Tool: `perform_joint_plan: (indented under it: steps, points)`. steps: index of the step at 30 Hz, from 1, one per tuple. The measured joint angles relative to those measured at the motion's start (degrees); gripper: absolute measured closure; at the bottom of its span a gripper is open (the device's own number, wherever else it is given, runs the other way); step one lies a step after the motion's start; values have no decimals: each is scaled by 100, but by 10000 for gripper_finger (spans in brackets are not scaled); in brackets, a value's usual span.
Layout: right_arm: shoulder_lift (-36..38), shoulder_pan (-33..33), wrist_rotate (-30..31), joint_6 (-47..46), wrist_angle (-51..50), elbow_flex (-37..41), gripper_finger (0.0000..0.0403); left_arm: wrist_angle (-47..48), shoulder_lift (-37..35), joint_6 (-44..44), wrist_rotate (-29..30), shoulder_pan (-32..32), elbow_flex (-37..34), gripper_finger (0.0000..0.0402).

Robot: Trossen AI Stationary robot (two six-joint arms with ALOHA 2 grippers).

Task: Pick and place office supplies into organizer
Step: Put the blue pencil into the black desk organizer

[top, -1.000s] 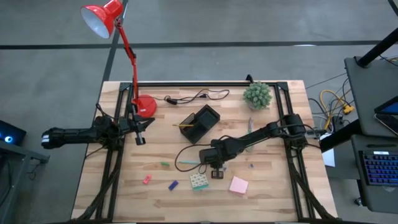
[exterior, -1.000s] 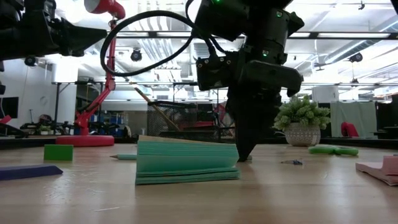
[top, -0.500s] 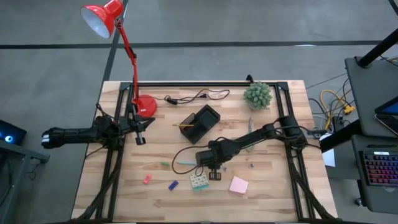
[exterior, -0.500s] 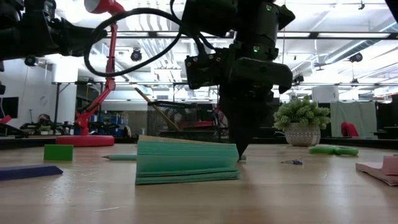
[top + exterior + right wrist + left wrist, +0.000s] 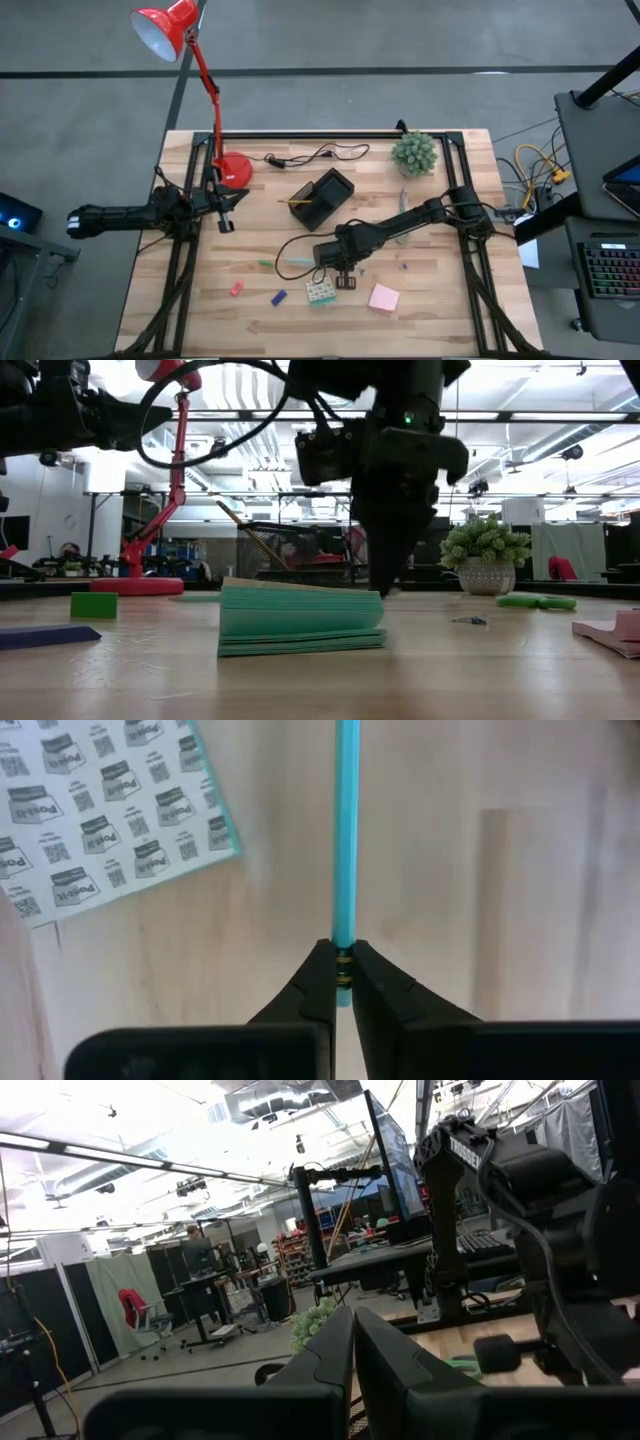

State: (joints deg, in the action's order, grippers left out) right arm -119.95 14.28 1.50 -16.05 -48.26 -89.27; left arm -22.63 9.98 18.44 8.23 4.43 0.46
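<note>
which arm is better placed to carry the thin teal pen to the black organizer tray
Right. The right gripper is shut on the thin teal pen, near the black organizer tray. The left gripper waits shut at the table's left edge.

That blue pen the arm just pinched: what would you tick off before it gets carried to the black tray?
1. Right gripper shut on the teal pen: ok.
2. Grip near the pen's middle: not ok, it pinches one end.
3. Pen lifted off the table: ok.
4. Patterned sticky pad clear of the pen: ok, apart.
5. Organizer has free space: ok, though a pencil already sits there.
6. Left gripper out of the way: ok, by the lamp base.
</note>
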Motion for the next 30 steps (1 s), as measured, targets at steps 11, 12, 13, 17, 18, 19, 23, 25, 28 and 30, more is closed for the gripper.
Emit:
perform_joint_plan:
  steps: [11, 12, 13, 17, 18, 19, 23, 25, 28, 30]
  points:
    - [38, -4, 465, 0, -1552, -1052, 391, 0, 0, 0, 0, -2, 1, 402]
    - [38, -4, 516, -2, -1743, -1178, 391, 0, 0, 0, 0, -1, 0, 402]
    - [42, -4, 587, -2, -1930, -1311, 391, 1, 0, 0, 0, 0, 0, 402]
    - [45, -4, 1017, 0, -2672, -1844, 391, 2, 0, 0, 0, -2, 1, 402]
    - [45, -12, 1148, 2, -2833, -1968, 391, 0, 0, 0, 0, -1, 0, 402]
    - [45, -21, 1292, 4, -3006, -2092, 390, -2, 0, 0, 0, -2, 1, 402]
    - [55, -124, 1863, 22, -3711, -2544, 390, -2, 0, 0, 0, 0, 1, 402]
    - [55, -204, 2044, 23, -4026, -2714, 390, -2, 0, 0, 0, -1, 1, 402]
    - [59, -328, 2255, 197, -4176, -2814, 390, -1, 0, 0, 0, -1, 0, 402]
    - [60, -434, 2273, 463, -4180, -2828, 390, -2, -1, 0, 0, -1, 1, 402]
